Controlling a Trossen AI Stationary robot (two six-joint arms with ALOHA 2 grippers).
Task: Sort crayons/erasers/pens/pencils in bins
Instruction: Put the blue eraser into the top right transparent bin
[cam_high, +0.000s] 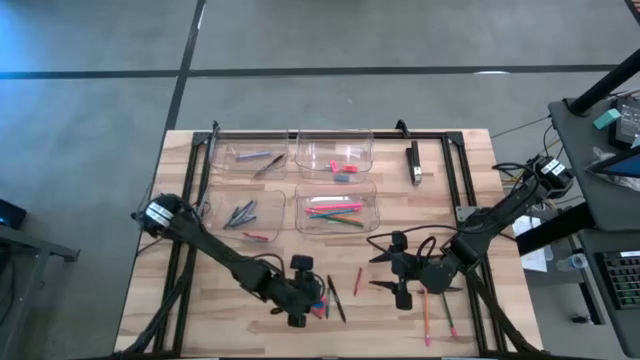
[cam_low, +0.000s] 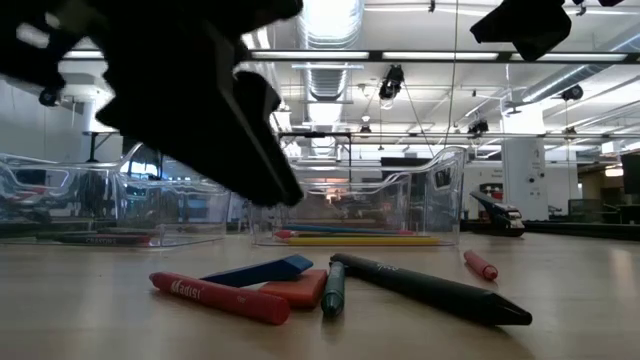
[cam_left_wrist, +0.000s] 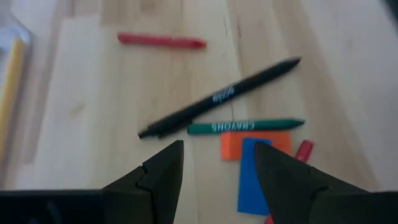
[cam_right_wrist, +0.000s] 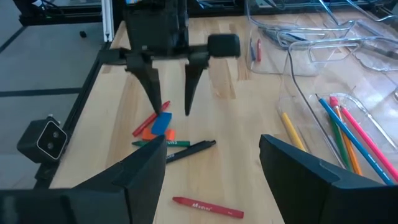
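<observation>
A small pile lies near the table's near edge: black pen (cam_left_wrist: 217, 99), green crayon (cam_left_wrist: 245, 126), orange eraser (cam_left_wrist: 233, 144), blue eraser (cam_left_wrist: 254, 177) and a red crayon (cam_low: 215, 295) partly under them. My left gripper (cam_left_wrist: 219, 152) hangs open just above the pile (cam_high: 325, 300), fingers pointing down on either side of the blue eraser (cam_right_wrist: 161, 121), touching nothing. My right gripper (cam_high: 385, 272) waits wide open to the pile's right. Another red crayon (cam_high: 357, 282) lies between them. The four bins (cam_high: 335, 208) stand toward the far side.
Two pencils (cam_high: 426, 315) lie on the table near my right arm. The near right bin holds pencils (cam_right_wrist: 348, 134), the far right bin erasers (cam_high: 343, 170), and the left bins dark sticks (cam_high: 255, 160). A black-and-silver stapler-like thing lies on the table inside the frame, whose black rails (cam_high: 200, 170) border the table.
</observation>
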